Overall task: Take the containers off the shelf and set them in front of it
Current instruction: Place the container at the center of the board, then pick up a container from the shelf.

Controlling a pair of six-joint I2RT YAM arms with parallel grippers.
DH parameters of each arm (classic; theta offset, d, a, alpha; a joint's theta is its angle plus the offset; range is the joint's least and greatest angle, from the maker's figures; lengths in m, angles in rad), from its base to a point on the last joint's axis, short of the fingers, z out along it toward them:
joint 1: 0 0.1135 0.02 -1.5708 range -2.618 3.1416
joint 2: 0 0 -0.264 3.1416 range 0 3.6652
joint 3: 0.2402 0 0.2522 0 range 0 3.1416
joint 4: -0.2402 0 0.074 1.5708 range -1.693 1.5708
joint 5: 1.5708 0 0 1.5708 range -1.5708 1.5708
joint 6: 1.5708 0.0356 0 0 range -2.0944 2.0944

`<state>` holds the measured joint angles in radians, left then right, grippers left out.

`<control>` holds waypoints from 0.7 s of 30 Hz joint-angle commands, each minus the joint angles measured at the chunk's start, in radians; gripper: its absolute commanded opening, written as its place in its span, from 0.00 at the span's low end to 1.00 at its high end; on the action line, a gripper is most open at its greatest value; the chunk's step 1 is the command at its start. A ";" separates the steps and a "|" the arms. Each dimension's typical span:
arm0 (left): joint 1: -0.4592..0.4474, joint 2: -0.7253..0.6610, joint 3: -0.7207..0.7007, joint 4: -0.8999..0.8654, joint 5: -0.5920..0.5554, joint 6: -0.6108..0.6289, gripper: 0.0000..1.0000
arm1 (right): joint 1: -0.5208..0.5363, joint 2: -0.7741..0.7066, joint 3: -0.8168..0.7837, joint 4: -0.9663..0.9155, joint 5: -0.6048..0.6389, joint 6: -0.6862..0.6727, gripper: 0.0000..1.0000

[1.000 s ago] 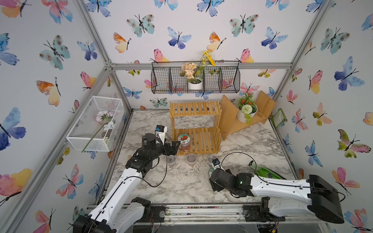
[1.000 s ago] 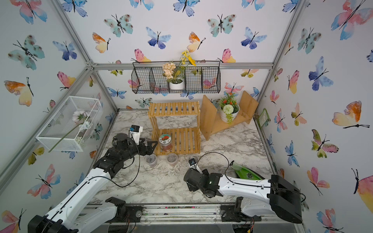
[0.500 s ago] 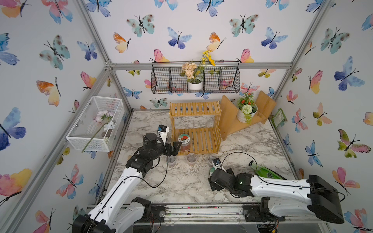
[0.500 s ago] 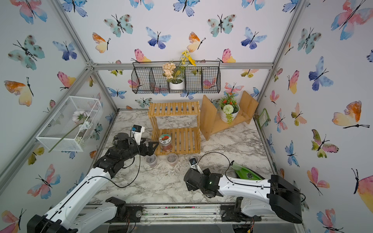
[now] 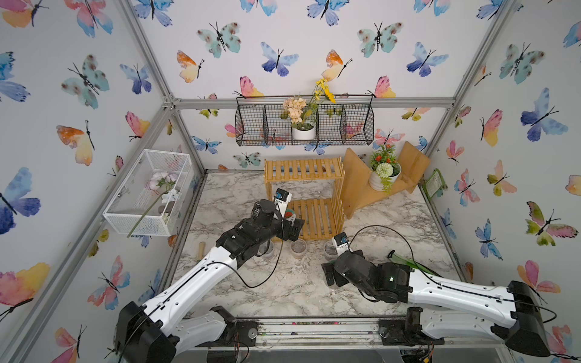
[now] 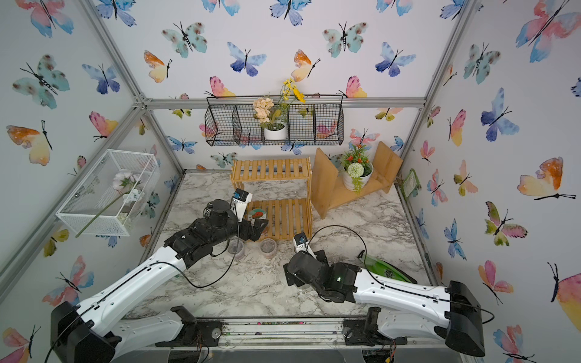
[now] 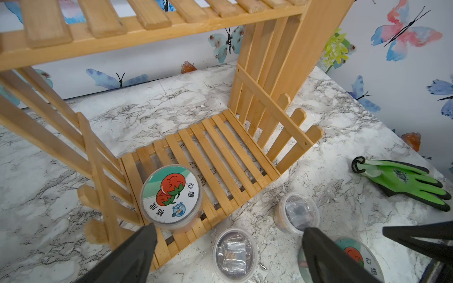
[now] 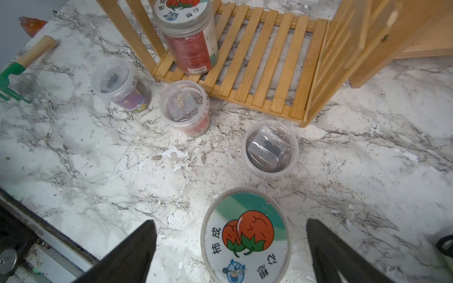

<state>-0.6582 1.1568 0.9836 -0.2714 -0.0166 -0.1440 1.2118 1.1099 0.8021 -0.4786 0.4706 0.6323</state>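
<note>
The bamboo shelf (image 5: pixel 303 169) stands at the back. One white-lidded jar (image 7: pixel 171 194) stands on its lower tier (image 5: pixel 317 217). My left gripper (image 7: pixel 228 227) hangs open and empty just in front of that tier, with the jar ahead of one finger. Three small clear cups sit on the marble in front: purple (image 8: pixel 120 84), orange-red (image 8: pixel 185 105) and dark (image 8: pixel 269 148). Nearer the front edge a second jar (image 8: pixel 245 235) stands on the marble. My right gripper (image 8: pixel 230 221) is open above it, its fingers clear on either side.
A green glove (image 7: pixel 402 181) lies on the marble right of the cups. A small rake (image 8: pixel 27 58) lies at the left edge. An angled board stand holding a flower pot (image 5: pixel 383 179) adjoins the shelf's right side. A black wire basket (image 5: pixel 305 125) hangs above.
My left gripper has moved right, up to the jar on the lower tier. The right arm has stayed over its jar.
</note>
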 commanded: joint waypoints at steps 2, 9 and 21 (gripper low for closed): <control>-0.053 0.112 0.100 -0.065 -0.186 -0.097 0.99 | -0.105 -0.060 0.031 -0.035 -0.084 -0.071 0.98; -0.086 0.270 0.232 -0.139 -0.309 -0.232 1.00 | -0.228 -0.093 0.062 -0.047 -0.232 -0.140 0.98; -0.093 0.478 0.406 -0.335 -0.496 -0.439 0.99 | -0.308 -0.092 0.094 -0.045 -0.360 -0.169 0.98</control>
<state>-0.7467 1.5990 1.3571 -0.5148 -0.4042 -0.4980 0.9245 1.0229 0.8631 -0.5014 0.1806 0.4873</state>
